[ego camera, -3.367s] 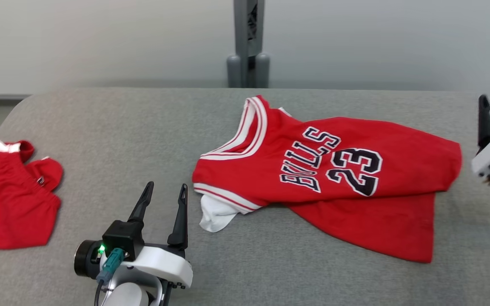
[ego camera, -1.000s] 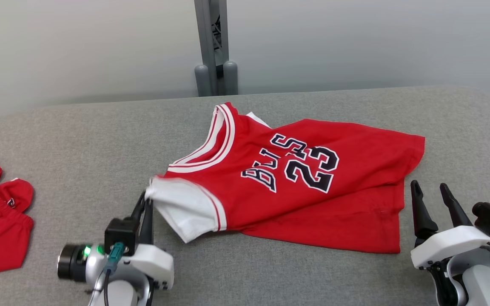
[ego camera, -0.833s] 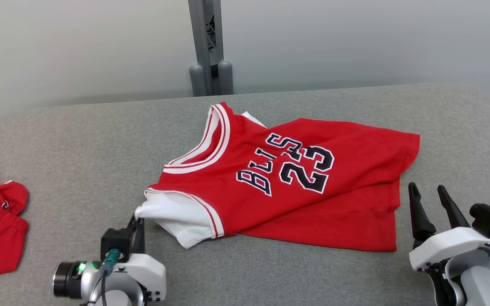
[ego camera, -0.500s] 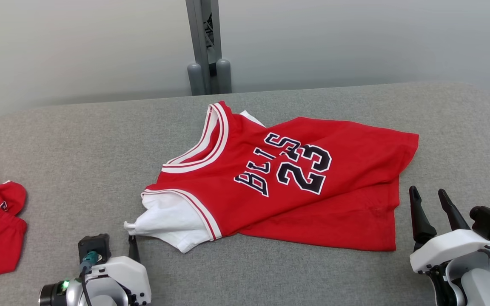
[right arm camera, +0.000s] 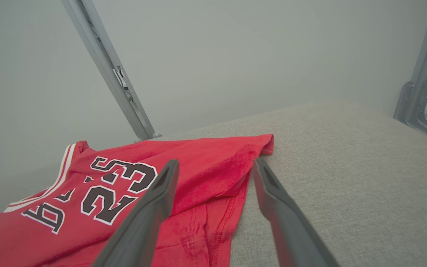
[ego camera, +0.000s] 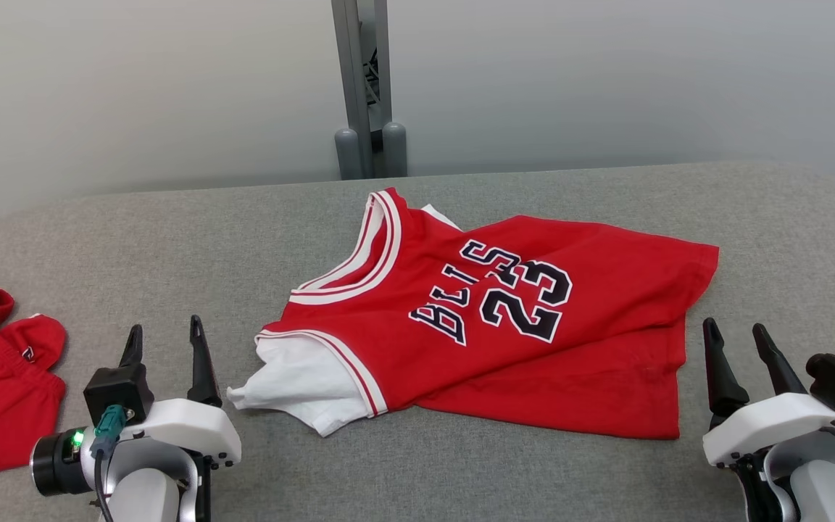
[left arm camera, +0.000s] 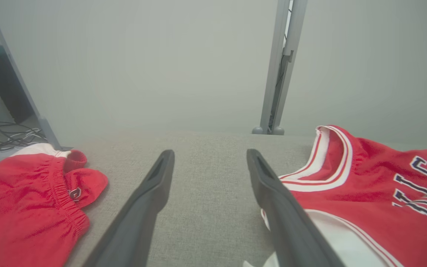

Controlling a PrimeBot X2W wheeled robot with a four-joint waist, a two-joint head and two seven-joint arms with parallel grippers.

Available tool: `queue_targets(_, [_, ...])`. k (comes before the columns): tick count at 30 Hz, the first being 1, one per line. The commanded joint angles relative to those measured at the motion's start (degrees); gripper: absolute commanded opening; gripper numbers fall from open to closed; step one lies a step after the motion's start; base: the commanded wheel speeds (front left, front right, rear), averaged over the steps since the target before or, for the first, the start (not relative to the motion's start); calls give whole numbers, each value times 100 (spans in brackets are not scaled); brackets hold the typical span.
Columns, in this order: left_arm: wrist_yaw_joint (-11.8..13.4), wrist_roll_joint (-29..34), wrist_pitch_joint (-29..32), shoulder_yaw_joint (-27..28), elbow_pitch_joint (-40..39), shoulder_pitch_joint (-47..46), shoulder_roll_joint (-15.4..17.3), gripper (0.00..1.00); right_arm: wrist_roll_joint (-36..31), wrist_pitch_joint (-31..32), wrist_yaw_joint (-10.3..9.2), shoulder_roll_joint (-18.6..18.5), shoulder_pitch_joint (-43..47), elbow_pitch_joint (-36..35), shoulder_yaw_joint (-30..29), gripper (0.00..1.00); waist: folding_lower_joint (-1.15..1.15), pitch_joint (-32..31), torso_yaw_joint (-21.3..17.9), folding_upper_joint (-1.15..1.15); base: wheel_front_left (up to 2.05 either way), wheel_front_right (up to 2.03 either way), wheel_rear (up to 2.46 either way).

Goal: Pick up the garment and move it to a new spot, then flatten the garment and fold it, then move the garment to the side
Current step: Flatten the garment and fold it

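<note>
Jersey (ego camera: pixel 606 275), red, lying crumpled on the grey table (ego camera: pixel 171 239) between the grippers. Left gripper (ego camera: pixel 164 325) and right gripper (ego camera: pixel 734 325) both spread wide and empty, each just beside a jersey edge.

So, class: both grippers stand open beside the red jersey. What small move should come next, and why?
Probably ease the right gripper forward and down onto the far hem corner of the jersey to pinch it. The jersey lies creased, its lettering buckled and a lower layer skewed out, so flattening is not done.
</note>
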Motion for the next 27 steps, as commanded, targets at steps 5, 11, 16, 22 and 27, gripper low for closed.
queue_targets(5, [-277,204,-20,47,-1010,511,-36,100,-45,-6,1,-40,128,-56,-56,100,0,1,-31,0,0,0,0])
queue_targets(11, [-395,161,-21,-198,-1099,729,-63,100,119,71,1,-45,108,128,230,100,0,42,32,0,0,0,0])
queue_targets(16, [-402,86,-22,-420,-1059,641,-60,100,338,288,1,-162,-86,343,517,100,0,158,161,0,0,0,0])
queue_targets(22, [-428,123,-22,-533,-1021,526,-63,100,603,442,1,-222,-299,762,756,100,0,315,328,0,0,0,0])
queue_targets(27, [-479,135,-22,-596,-996,512,-65,100,780,391,1,-236,-438,1083,938,100,0,430,414,0,0,0,0])
